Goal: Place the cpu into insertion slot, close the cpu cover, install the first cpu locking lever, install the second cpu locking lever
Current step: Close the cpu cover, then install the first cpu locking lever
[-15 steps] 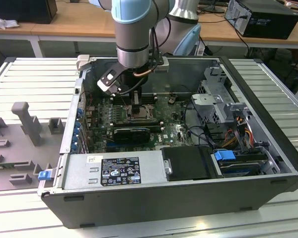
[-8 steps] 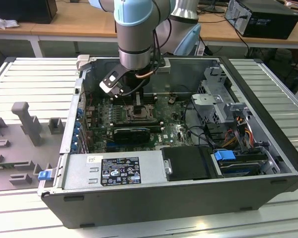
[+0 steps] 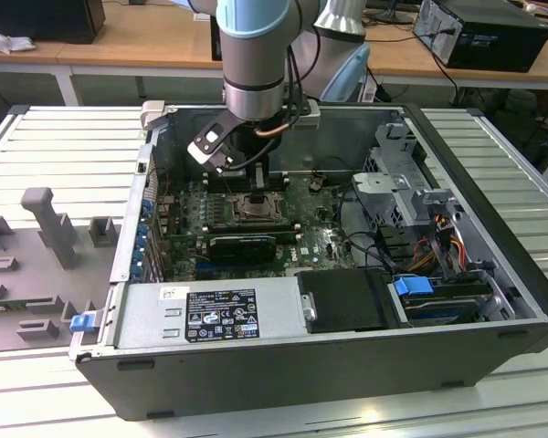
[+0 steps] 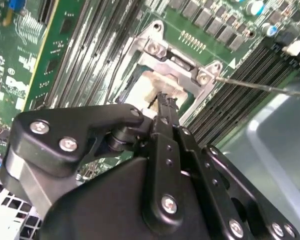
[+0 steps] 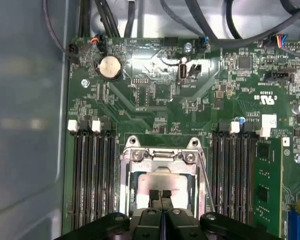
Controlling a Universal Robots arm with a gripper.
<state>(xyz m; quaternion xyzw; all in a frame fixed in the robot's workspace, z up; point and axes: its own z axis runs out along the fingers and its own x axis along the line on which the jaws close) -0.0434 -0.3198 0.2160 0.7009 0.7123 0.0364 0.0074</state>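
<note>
Gripper: black two-finger gripper (image 5: 160,194), tips pressed together with nothing visible between them, pointing down into an open computer case (image 3: 493,301).
Cpu: pale beige-grey square (image 5: 162,181), lying flat in the socket directly beneath the fingertips; cannot tell whether the tips touch its face.
Insertion slot: dark square socket with silvery rim (image 5: 124,175), under and around the chip, flanked by long black memory slots (image 5: 92,175) on both sides of the gripper.
Cpu cover: thin silvery frame plate (image 5: 160,158), just beyond the fingertips, bordering the chip through its cut-out; cannot tell whether fully seated.
Locking lever: thin wire rod (image 4: 260,86), off to one side of the gripper, apparently unlatched.
Handling of chip: probably light, stiff and smooth-faced, so likely slippery; underside contacts and socket pins likely fragile; best held by two opposite edges, kept level, never slid sideways.
Handling of cover: thin, probably springy sheet metal; best pressed on the frame, not on the chip.
</note>
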